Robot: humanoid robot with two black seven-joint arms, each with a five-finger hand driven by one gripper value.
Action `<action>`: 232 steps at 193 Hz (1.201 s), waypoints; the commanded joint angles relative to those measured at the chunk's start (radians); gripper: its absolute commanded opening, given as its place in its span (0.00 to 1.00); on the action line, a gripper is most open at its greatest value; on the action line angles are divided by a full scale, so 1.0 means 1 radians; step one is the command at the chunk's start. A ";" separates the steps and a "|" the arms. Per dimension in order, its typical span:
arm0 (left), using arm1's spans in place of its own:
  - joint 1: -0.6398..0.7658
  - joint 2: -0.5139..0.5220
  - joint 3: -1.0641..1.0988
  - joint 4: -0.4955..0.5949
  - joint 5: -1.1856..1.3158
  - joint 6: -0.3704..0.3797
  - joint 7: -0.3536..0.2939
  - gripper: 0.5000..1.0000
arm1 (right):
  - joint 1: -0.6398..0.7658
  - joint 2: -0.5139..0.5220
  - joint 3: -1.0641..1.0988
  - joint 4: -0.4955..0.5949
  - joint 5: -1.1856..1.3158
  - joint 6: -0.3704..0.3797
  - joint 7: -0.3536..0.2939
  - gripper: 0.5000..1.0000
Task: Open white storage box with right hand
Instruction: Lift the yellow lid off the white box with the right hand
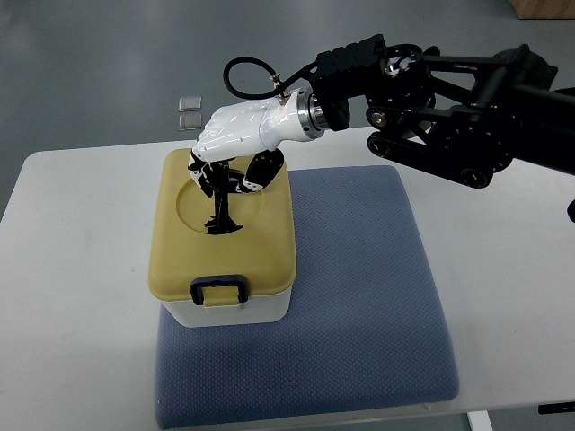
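A white storage box with a yellow lid stands on the left part of a blue-grey mat. The lid is closed, with a dark blue latch at its near edge and a round recess in its top. My right hand, white with black fingers, hangs over the far part of the lid. Its fingers point down into the recess and grip the lid by its handle. The right arm comes in from the upper right.
The mat lies on a white table. Two small clear squares lie on the grey floor beyond the table's far edge. The table's left side and the mat's right side are bare.
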 commanded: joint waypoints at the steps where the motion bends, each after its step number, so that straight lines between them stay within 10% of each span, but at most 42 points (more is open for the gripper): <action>1: 0.000 0.000 0.000 0.000 0.000 0.000 0.000 1.00 | 0.000 0.009 0.011 0.000 0.006 -0.018 0.004 0.00; 89: 0.000 0.000 0.000 0.000 0.001 0.000 0.000 1.00 | 0.029 -0.011 0.158 0.003 0.017 -0.018 0.011 0.00; 232: -0.001 0.000 0.000 0.000 0.000 0.000 0.000 1.00 | 0.032 -0.387 0.172 0.008 0.014 0.026 0.037 0.00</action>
